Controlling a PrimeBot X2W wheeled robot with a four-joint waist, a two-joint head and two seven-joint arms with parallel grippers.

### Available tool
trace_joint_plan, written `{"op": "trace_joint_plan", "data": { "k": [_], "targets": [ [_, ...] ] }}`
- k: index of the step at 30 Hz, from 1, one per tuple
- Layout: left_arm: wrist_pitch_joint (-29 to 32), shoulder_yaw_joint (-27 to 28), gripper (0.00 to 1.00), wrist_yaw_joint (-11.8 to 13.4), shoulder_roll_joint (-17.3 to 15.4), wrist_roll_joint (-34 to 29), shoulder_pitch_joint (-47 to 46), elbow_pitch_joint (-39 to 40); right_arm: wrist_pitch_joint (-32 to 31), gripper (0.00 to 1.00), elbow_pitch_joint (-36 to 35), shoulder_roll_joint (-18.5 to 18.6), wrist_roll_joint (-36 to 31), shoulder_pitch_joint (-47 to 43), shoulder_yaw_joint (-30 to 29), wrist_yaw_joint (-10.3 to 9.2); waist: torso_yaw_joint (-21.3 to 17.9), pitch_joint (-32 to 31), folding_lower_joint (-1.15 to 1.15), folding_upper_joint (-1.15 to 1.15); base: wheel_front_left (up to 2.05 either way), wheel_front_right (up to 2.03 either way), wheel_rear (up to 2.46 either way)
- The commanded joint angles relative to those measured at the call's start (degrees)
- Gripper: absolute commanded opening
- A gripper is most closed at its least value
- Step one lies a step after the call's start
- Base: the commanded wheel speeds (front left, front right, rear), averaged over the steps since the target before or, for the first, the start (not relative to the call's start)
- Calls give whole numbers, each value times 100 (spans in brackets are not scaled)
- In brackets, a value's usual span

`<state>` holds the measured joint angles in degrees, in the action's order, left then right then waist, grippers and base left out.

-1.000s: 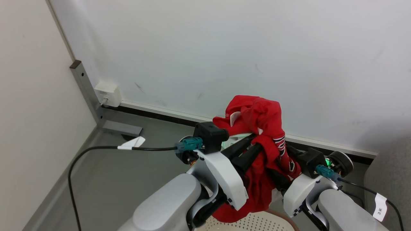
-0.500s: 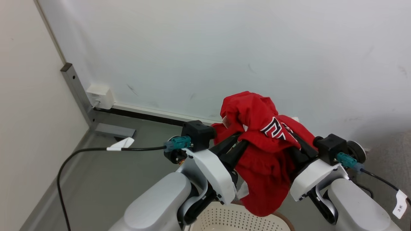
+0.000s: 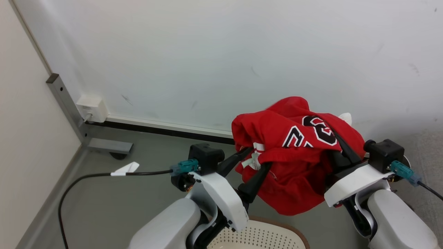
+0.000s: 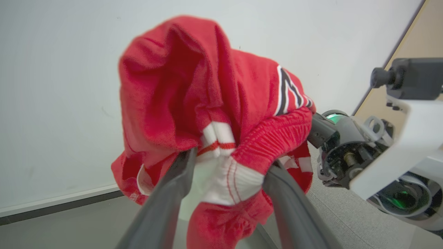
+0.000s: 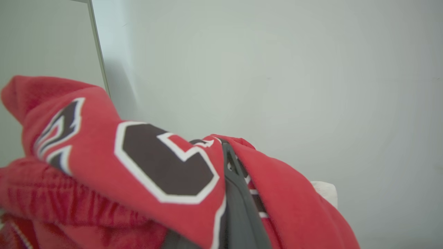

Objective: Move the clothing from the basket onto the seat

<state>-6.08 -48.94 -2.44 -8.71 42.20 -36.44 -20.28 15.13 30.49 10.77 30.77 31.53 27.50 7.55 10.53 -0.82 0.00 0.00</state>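
Lifted since a second ago, the clothing [image 3: 294,166] had its hem clear above the basket [image 3: 277,224] rim, numerals turned upward. Above the basket's left side, the left gripper [image 3: 258,160] was releasing a bunched white-trimmed fold between spreading fingers [image 4: 173,193]. Above the basket's right side, the right gripper [image 3: 337,148] pinched another fold, one finger [image 5: 237,197] lying across the red fabric.

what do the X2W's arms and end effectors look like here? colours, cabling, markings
Both arms: rounded pale grey forearm shells, white wrist covers. Each end effector has two long dark tapered fingers. A black boxy camera module sits on each wrist, with a teal connector feeding a black cable that carries a white tag. Green light on the right wrist.
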Motion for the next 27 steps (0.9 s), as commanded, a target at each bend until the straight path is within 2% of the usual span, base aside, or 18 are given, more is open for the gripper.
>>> {"op": "trace_joint_plan", "data": {
  "k": [1, 9, 15, 19, 27],
  "targets": [
    [-4, -7, 100, 24, -68, 48, 120, -17, 2, 0, -45, 37, 55, -50, -95, -12, -37, -10, 0, 0, 0, 0, 0],
    [-49, -68, 100, 48, -105, 94, 315, 57, 3, 0, -254, 348, 258, -194, -544, -12, -127, -41, 0, 0, 0, 0, 0],
    [-83, -180, 100, -32, -185, 9, 377, 136, 3, 0, -680, 686, 314, -449, -966, -12, -289, -36, 0, 0, 0, 0, 0],
    [-168, -206, 100, -17, -227, -75, 378, 133, 2, 0, -1049, 860, 296, -648, -1189, -12, -547, 8, 0, 0, 0, 0, 0],
    [-378, -235, 100, 28, -275, -239, 194, 47, 2, 0, -1584, 1071, 192, -849, -1374, -12, -1391, 164, 0, 0, 0, 0, 0]
  ]
}}
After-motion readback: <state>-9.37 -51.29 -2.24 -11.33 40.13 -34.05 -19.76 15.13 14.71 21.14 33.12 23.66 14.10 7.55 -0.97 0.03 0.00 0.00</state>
